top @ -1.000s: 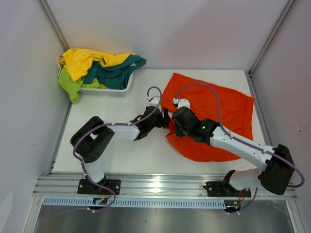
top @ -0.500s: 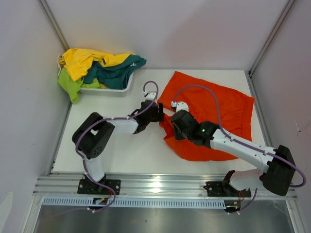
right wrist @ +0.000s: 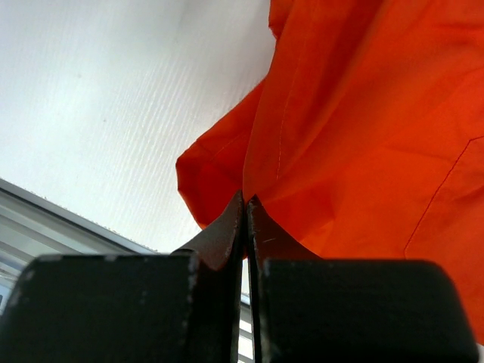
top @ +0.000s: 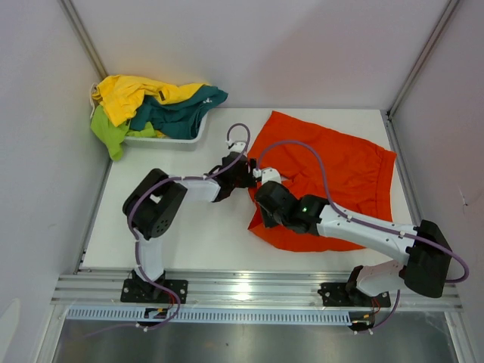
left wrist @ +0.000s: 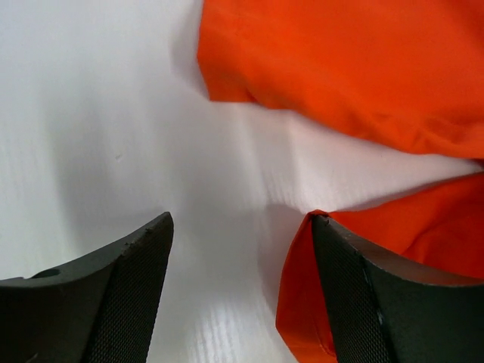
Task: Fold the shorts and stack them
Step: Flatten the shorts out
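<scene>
In the right claw, the orange shorts sit pinched.

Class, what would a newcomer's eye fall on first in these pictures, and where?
The bright orange shorts spread over the right half of the table stand out first. At their left edge the right end effector is shut on the fabric, the left end effector open beside it. A white basket in the far left corner overflows with yellow, teal and green shorts.
</scene>
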Controlling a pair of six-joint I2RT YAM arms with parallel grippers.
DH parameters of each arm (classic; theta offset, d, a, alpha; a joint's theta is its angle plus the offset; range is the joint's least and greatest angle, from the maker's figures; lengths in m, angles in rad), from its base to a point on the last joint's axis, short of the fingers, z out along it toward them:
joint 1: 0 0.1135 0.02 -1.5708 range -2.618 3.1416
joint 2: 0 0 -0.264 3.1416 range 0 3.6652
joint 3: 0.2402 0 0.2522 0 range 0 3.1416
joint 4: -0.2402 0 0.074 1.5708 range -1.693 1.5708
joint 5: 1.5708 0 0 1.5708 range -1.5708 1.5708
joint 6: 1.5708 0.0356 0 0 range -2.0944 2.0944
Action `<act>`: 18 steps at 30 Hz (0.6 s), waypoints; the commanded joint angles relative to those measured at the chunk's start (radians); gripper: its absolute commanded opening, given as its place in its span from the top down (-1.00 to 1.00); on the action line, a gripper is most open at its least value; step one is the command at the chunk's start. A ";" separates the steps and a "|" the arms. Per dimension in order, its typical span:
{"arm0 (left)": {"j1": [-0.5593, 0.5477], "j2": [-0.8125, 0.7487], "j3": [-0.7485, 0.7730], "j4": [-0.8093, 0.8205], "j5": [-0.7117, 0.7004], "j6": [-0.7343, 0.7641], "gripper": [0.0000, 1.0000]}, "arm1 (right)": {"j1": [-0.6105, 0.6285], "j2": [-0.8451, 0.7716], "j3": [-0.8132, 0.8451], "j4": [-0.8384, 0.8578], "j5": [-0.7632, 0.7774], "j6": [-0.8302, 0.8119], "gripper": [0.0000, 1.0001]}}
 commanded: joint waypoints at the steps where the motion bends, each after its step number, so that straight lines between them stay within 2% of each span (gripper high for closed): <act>1: 0.008 0.024 0.076 0.003 0.030 0.019 -0.51 | 0.015 0.010 0.057 0.004 0.025 0.001 1.00; 2: 0.008 0.029 0.078 0.008 0.037 0.024 -0.45 | 0.015 0.008 0.057 0.001 0.028 0.001 1.00; 3: 0.008 0.033 0.082 0.019 0.048 0.025 -0.29 | 0.015 0.004 0.057 0.001 0.028 0.001 1.00; 4: 0.009 0.046 0.087 0.022 0.069 0.028 0.08 | 0.016 0.000 0.054 0.003 0.028 0.001 1.00; 6: 0.011 0.058 0.095 0.042 0.105 0.027 0.42 | 0.016 -0.001 0.054 0.000 0.026 0.004 1.00; 7: 0.015 0.062 0.095 0.052 0.150 0.027 0.67 | 0.015 -0.004 0.054 0.001 0.028 0.004 1.00; 9: 0.021 0.072 0.081 0.080 0.177 0.014 0.94 | 0.012 -0.006 0.054 -0.004 0.026 0.006 1.00; 10: 0.023 0.072 0.064 0.091 0.198 0.011 1.00 | 0.009 -0.010 0.052 -0.005 0.026 0.006 1.00; 18: 0.076 0.061 0.046 0.121 0.244 -0.003 1.00 | 0.003 -0.021 0.021 0.012 0.000 0.009 1.00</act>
